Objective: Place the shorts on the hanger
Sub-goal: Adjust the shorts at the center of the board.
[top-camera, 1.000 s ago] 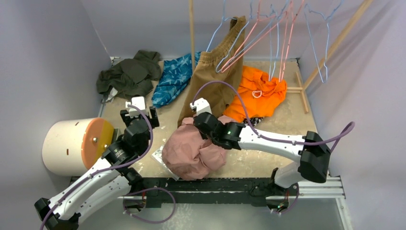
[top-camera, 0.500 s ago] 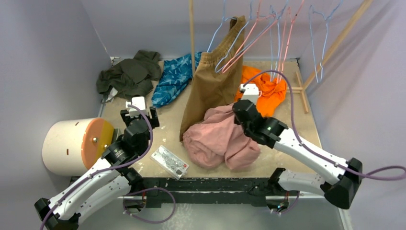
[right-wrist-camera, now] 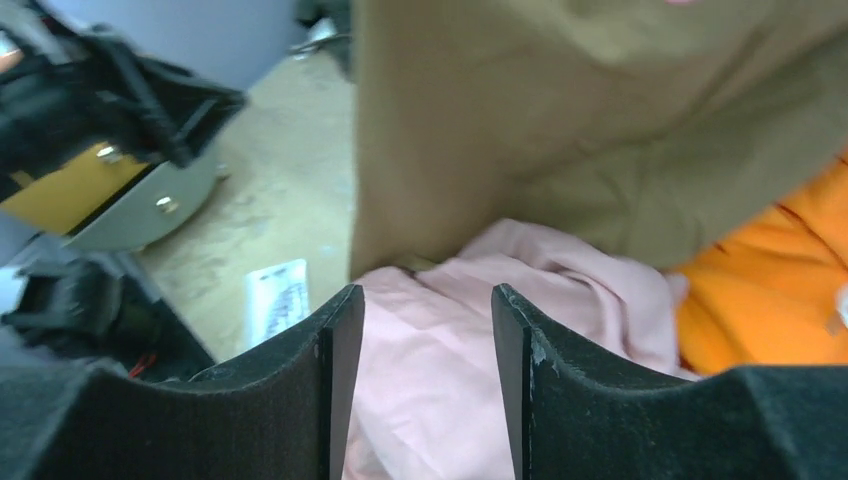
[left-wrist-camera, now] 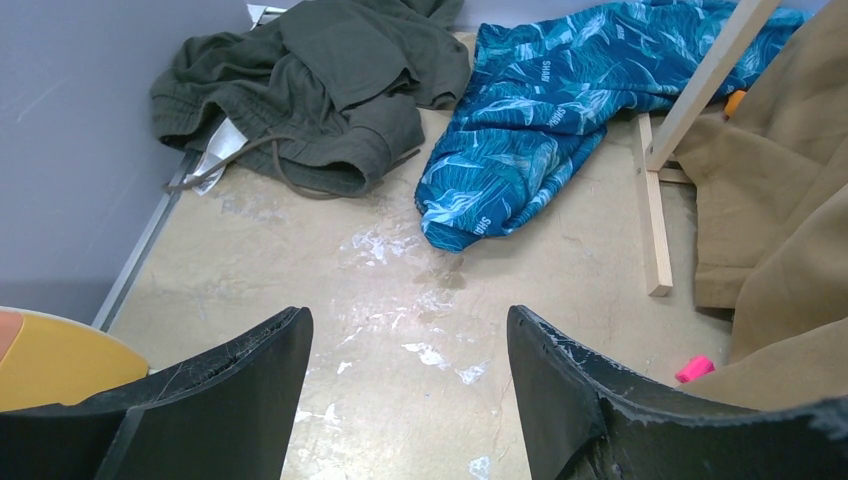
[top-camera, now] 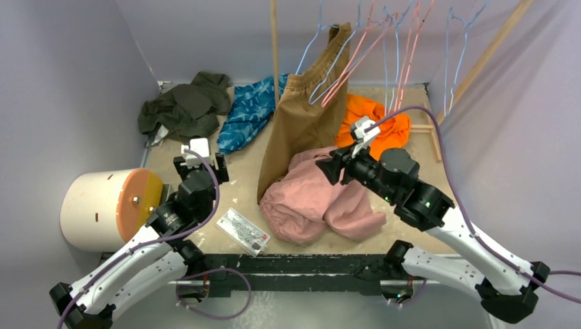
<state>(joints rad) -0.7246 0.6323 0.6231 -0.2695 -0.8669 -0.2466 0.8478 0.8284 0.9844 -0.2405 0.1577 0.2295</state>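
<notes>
So, right gripper [right-wrist-camera: 425, 385]: jaws parted about halfway with nothing pinched between them; the gap is bare and the pink cloth shows beyond it.
Left gripper [left-wrist-camera: 405, 385]: jaws spread wide and empty, with only bare tabletop ahead of the tips.
Shorts [right-wrist-camera: 500, 290]: crumpled on the table just past and under the right jaws' tips, and well off to the side of the left jaws.
Hanger [top-camera: 446, 82]: a light-blue wire one hanging on the rack, well above and behind the right jaws and nowhere near the shorts.
Crowding: the tan-brown shorts [right-wrist-camera: 560, 120] hang straight ahead of the right jaws and touch the pink heap; the orange garment [right-wrist-camera: 780, 290] lies just outside the right-hand finger.
Risk, wrong cloth: a closing bite lower down could catch the tan hem or the orange fabric along with the pink, since all three meet well below the tips.
Risk, poor hold: the heap is bunched, so a pinch mid-fabric would likely lift a lump, not the waistband, and it would not thread onto the wire.
Risk, rack: a swing upward could snag the purple cable or knock the neighbouring hangers.
Hidden: the waistband and drawstring cannot be picked out in the folds.
Unclear: several blue hangers hang together, so I cannot tell which is meant; their hooks are cut off at the top edge.
</notes>
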